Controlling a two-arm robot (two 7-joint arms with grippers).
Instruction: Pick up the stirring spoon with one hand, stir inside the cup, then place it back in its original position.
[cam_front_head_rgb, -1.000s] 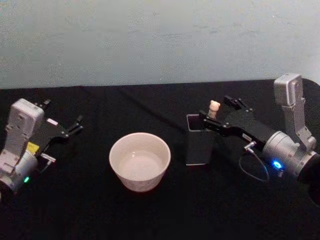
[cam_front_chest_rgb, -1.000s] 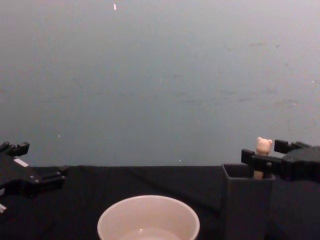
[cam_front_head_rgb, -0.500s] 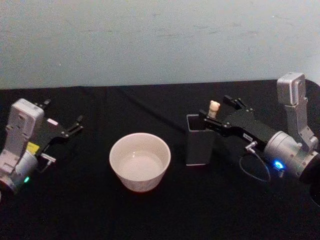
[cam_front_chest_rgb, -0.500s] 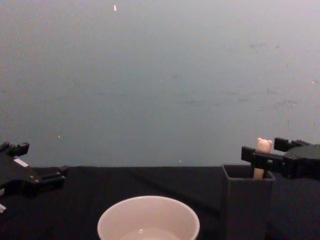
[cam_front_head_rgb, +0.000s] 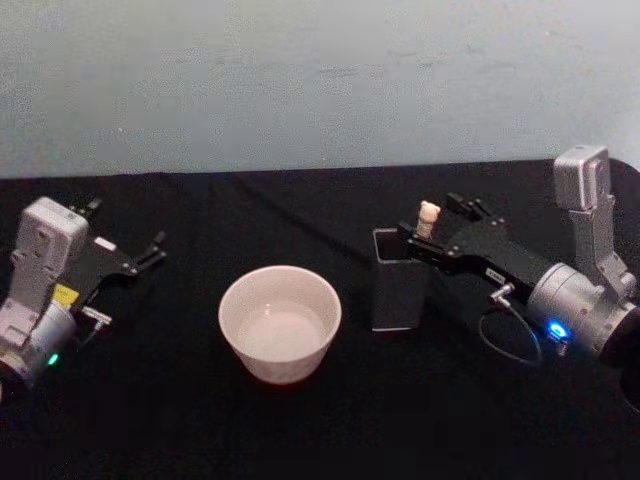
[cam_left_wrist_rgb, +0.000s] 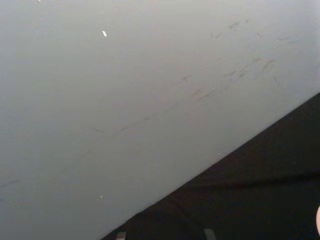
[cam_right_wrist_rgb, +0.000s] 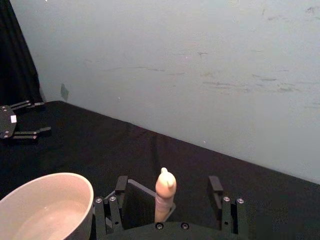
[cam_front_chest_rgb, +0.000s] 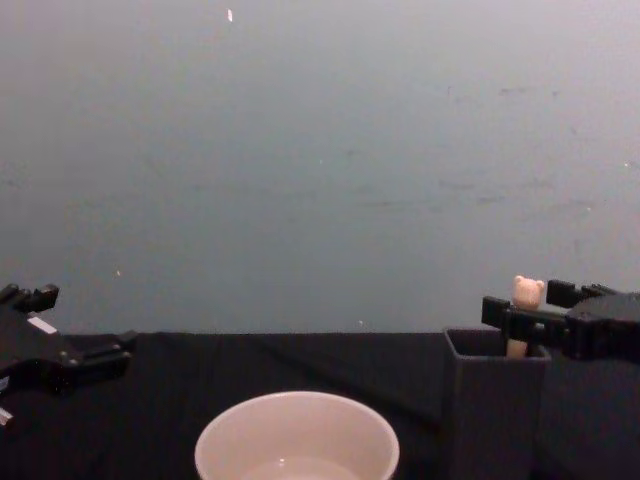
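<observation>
The stirring spoon (cam_front_head_rgb: 428, 214) stands upright in a dark grey square holder (cam_front_head_rgb: 398, 295), with its beige bear-head handle (cam_front_chest_rgb: 527, 291) sticking out of the top. Its bowl is hidden inside the holder. My right gripper (cam_front_head_rgb: 432, 216) is open, one finger on each side of the handle (cam_right_wrist_rgb: 165, 192) and clear of it. The cream-white cup (cam_front_head_rgb: 280, 362) sits left of the holder, with a little liquid in it; its rim (cam_front_chest_rgb: 296, 402) shows low in the chest view. My left gripper (cam_front_head_rgb: 125, 226) stays open at the far left.
Everything rests on a black cloth (cam_front_head_rgb: 320, 430) in front of a pale grey-blue wall (cam_front_chest_rgb: 320, 150). The holder (cam_front_chest_rgb: 490, 410) stands close to the right of the cup. A cable loop (cam_front_head_rgb: 510, 340) hangs under the right wrist.
My right gripper has stayed at the same height around the spoon's handle. The spoon, the cup and the left arm have not moved.
</observation>
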